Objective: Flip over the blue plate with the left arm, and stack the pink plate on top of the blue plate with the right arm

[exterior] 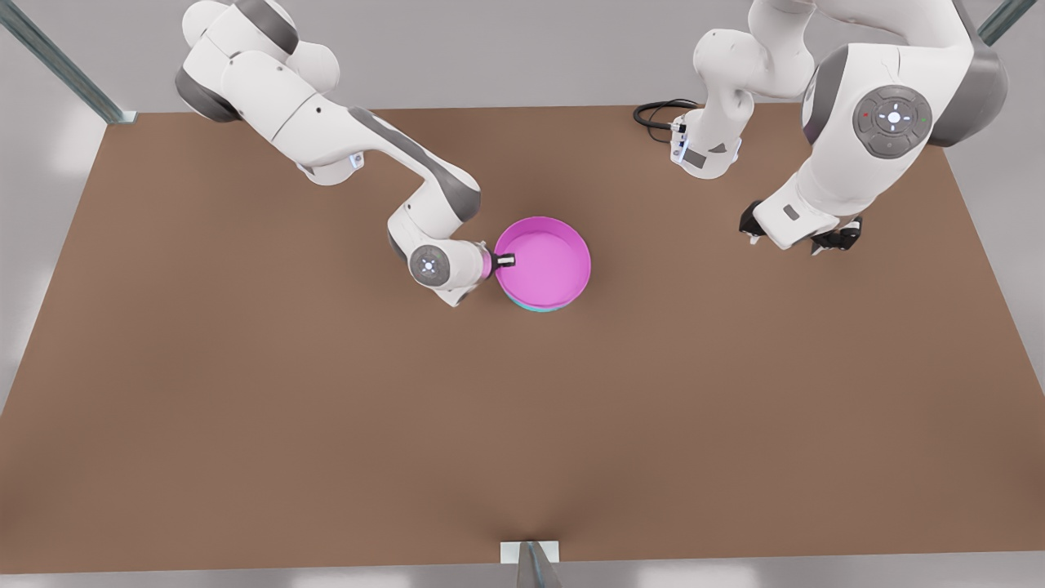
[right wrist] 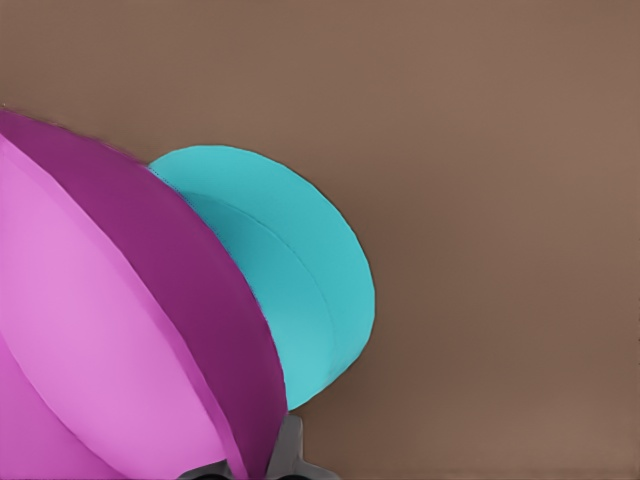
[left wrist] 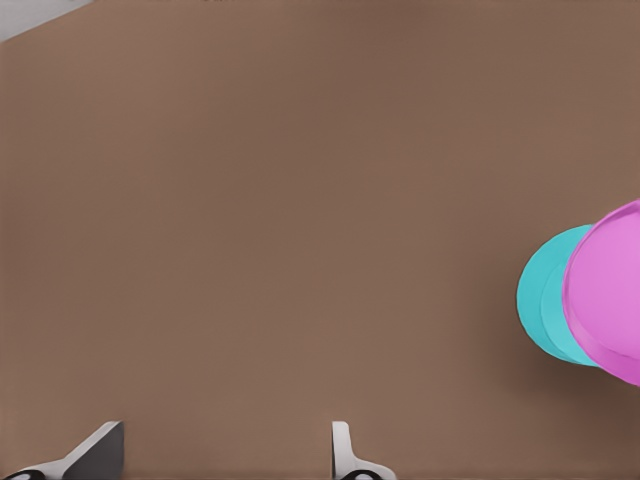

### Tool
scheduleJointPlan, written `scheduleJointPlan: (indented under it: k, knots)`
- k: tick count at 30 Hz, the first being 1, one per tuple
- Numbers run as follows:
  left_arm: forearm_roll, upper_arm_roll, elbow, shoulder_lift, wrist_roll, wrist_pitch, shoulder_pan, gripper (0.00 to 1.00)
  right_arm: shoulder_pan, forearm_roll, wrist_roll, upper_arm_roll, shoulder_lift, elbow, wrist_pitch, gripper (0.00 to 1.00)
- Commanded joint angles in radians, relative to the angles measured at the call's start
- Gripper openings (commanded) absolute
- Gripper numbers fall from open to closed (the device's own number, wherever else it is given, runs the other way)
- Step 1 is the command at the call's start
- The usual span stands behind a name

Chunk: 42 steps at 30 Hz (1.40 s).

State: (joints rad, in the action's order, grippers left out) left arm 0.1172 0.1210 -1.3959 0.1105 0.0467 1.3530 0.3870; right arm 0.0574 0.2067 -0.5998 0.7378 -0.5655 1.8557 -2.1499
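The desk [exterior: 326, 425] is a brown surface, and its near half carries nothing of the task. Around the middle of the desk, slightly toward the far edge, the pink plate [exterior: 543, 260] sits open side up over the blue plate [exterior: 539, 308]. Only a thin cyan sliver of the blue plate shows, under the pink rim on the side facing the near edge. The right wrist view shows the pink plate [right wrist: 110, 340] covering part of the blue plate [right wrist: 290, 270]; whether the two touch cannot be told.

The right claw [exterior: 504, 261] is closed on the pink plate's rim on the side toward the front view's left, with the rim between its fingers [right wrist: 290, 455].

Toward the front view's right edge of the desk, well apart from the plates, the left claw [exterior: 800, 237] hangs over bare desk. It waits, holding nothing, with its fingers [left wrist: 100, 450] spread wide.

A black cable [exterior: 657, 113] lies at the far edge.
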Motion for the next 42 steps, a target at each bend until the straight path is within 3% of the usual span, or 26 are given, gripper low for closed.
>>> scheduleJointPlan:
  k: [1, 8, 25, 26, 27, 28, 37, 40, 42]
  knots:
    - [0.004, 0.000, 0.000, 0.000, -0.001, 0.000, 0.000, 1.00, -0.001, -0.009, -0.005, 0.002, 0.001, 0.005, -0.001, 0.21]
    - [0.004, 0.000, 0.000, 0.000, -0.001, 0.000, 0.001, 1.00, -0.016, -0.013, 0.009, 0.028, 0.004, 0.092, -0.074, 0.21]
    - [0.009, -0.001, 0.005, 0.003, -0.002, 0.002, 0.007, 1.00, -0.008, -0.078, 0.028, 0.026, -0.054, 0.111, -0.153, 0.21]
    - [0.010, -0.001, 0.005, 0.001, -0.002, 0.002, 0.007, 1.00, -0.008, -0.078, 0.028, 0.026, -0.056, 0.111, -0.153, 0.41]
    - [0.010, -0.001, 0.005, 0.001, -0.002, 0.002, 0.010, 1.00, -0.005, -0.076, 0.026, 0.026, -0.056, 0.111, -0.157, 0.80]
    - [0.010, -0.001, 0.005, 0.001, -0.004, 0.002, 0.010, 1.00, -0.002, -0.078, 0.026, 0.026, -0.056, 0.111, -0.157, 1.00]
    - [0.012, -0.001, 0.008, 0.000, -0.011, 0.000, 0.018, 1.00, -0.011, -0.076, 0.012, 0.034, -0.022, 0.111, -0.140, 1.00]
    - [0.010, -0.001, 0.009, -0.003, -0.011, -0.002, 0.016, 1.00, -0.217, -0.076, 0.037, 0.143, 0.148, 0.109, 0.083, 1.00]
    - [0.001, -0.003, 0.021, -0.002, -0.041, -0.009, 0.018, 1.00, -0.369, -0.076, 0.209, 0.144, 0.357, 0.111, 0.295, 1.00]
